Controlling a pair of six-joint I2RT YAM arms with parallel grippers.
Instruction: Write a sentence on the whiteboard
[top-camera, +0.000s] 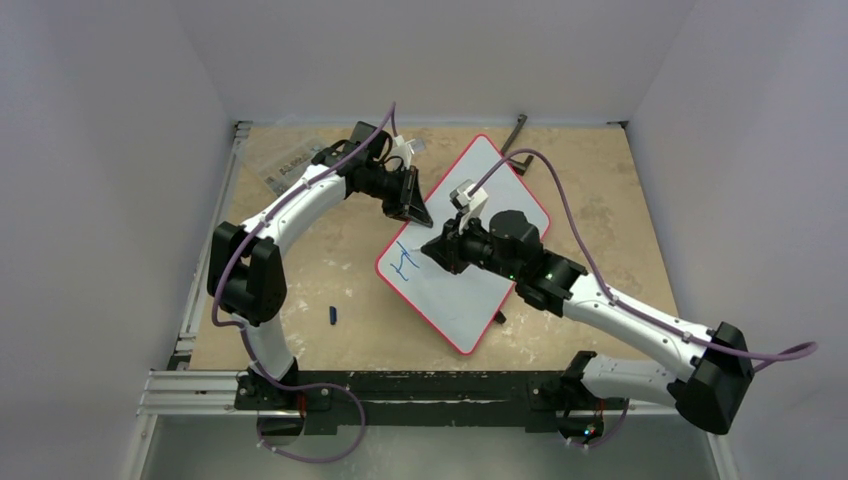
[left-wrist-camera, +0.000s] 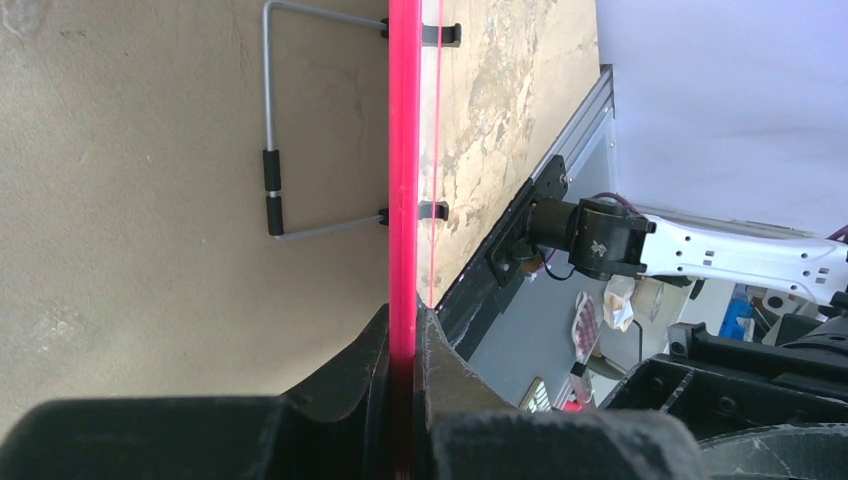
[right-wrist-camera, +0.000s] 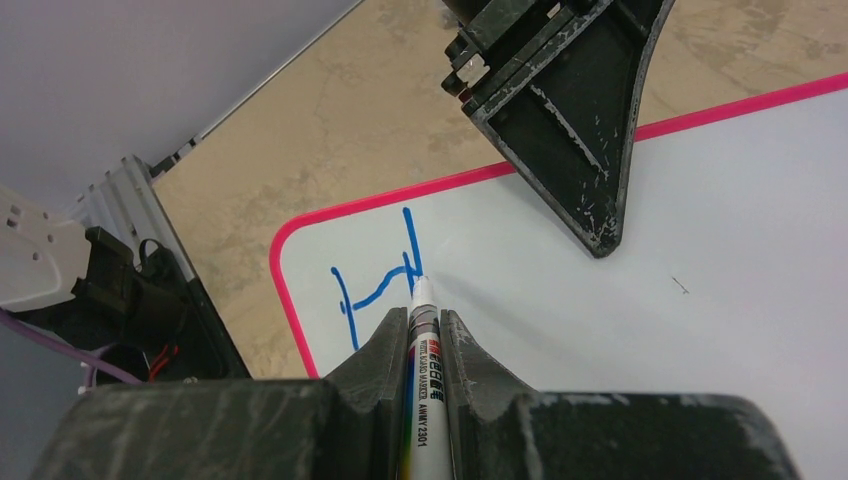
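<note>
Left arm (top-camera: 290, 205), right arm (top-camera: 640, 325): white shells, black joint housings, each mounted on the black base rail (top-camera: 420, 392). Purple cable (top-camera: 780, 356) running along each arm from the rail. Left hand (left-wrist-camera: 403, 335), right hand (right-wrist-camera: 415, 325): black wedge-shaped fingers, edges scuffed grey. Green indicator lights (top-camera: 553, 272) on right arm.

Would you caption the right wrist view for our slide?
Marker in the right jaws touches a blue H; left jaws clamp the whiteboard.

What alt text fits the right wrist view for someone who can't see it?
The right gripper holds a whiteboard marker with its tip on the whiteboard, at a blue letter H near the rounded corner. Beyond, the left gripper reaches over the pink rim.
</note>
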